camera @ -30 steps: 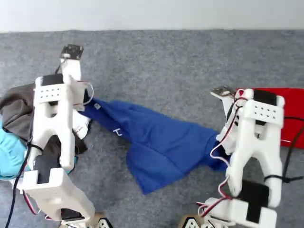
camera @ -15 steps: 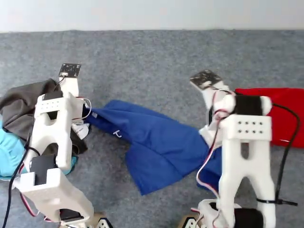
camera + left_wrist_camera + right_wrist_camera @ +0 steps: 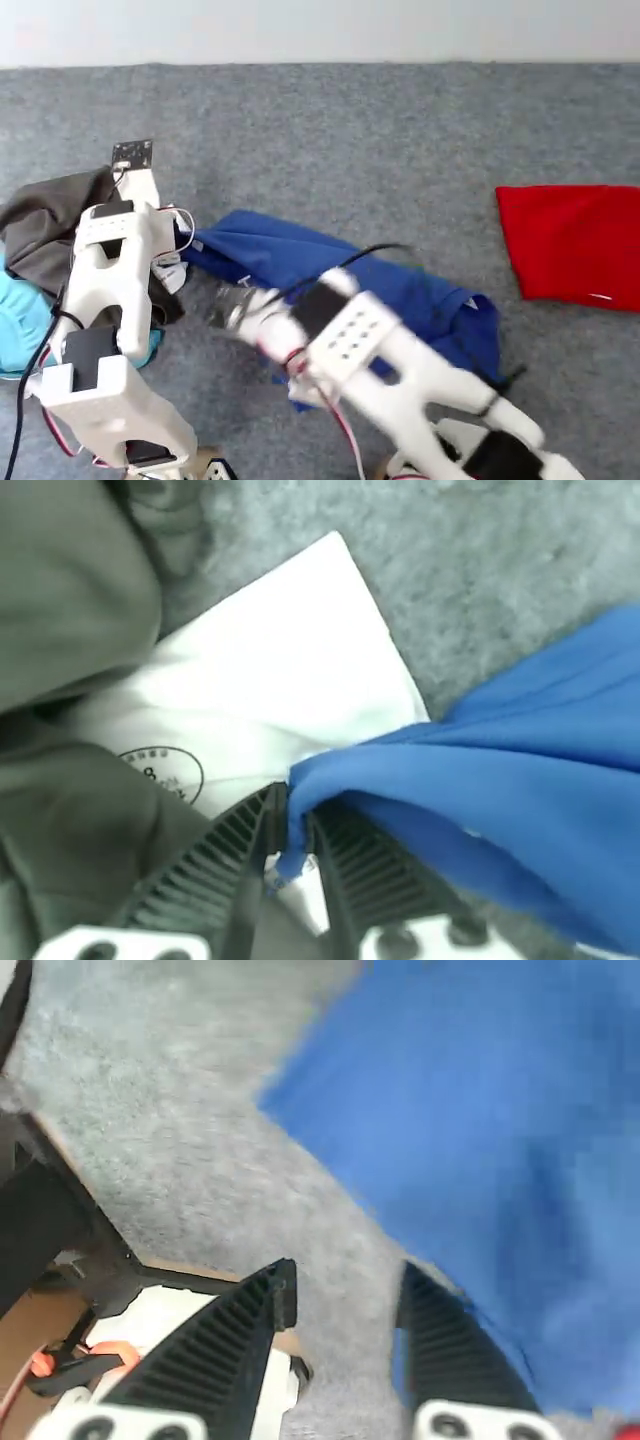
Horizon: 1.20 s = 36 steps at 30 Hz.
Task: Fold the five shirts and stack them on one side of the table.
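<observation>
Blue crumpled cotton shirt (image 3: 262,250) is lying across the middle of the grey felt-covered counter (image 3: 350,130), stretching from the left-hand pile toward the lower right of the frame. A second ago the right arm was standing at the right of the frame over the shirt's far end. It has since been swinging across to the lower centre. The end it left is now sitting bunched and loose instead of pulled out.

The right pincer (image 3: 340,1285) is hanging with its jaws apart and nothing between them, over bare counter just beside the blue fabric's edge. The left pincer (image 3: 292,805) is still clamping a thin fold of the blue shirt's left end, above a white shirt (image 3: 270,690) and a grey-brown shirt (image 3: 45,225) in the pile. A light-blue shirt (image 3: 20,320) is lying there too.

A flat, folded red shirt (image 3: 570,240) is resting alone at the right. Judging by this, one shirt is done and the blue one is being re-gripped for spreading, not yet folded.
</observation>
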Tool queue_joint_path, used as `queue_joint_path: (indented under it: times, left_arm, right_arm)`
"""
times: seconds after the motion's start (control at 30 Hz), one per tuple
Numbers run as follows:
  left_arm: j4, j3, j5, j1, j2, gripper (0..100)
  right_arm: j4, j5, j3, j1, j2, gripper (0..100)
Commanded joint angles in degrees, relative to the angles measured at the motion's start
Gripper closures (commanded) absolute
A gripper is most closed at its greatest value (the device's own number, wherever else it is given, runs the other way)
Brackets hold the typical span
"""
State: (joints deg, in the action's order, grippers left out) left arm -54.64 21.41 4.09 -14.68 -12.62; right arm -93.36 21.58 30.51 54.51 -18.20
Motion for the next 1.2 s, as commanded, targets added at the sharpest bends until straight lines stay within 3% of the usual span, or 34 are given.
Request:
queue_joint_path:
  times: [0.0, 0.2, 0.53, 0.77, 1.0, 1.17]
  left_arm:
    - [1.7, 0.7, 1.3, -1.0, 3.0, 99]
    - [2.1, 0.9, 1.3, -1.5, 3.0, 99]
    - [2.2, 0.8, 1.4, -1.9, 3.0, 99]
    - [2.2, 0.8, 1.4, -1.9, 3.0, 99]
    - [2.2, 0.8, 1.2, -1.9, 3.0, 99]
    - [2.2, 0.8, 1.2, -1.9, 3.0, 99]
  right_arm:
    - [4.9, -0.4, 1.1, 4.4, 5.6, 77.8]
    - [8.5, -0.8, 4.6, 6.7, 15.1, 80.5]
    - [18.8, -3.3, 10.2, 8.6, 12.8, 80.0]
    - [17.5, -3.3, 10.2, 8.7, 9.5, 66.4]
    - [19.1, -3.3, 10.2, 8.8, 6.1, 65.6]
    - [24.7, -3.3, 10.2, 8.9, 12.5, 65.6]
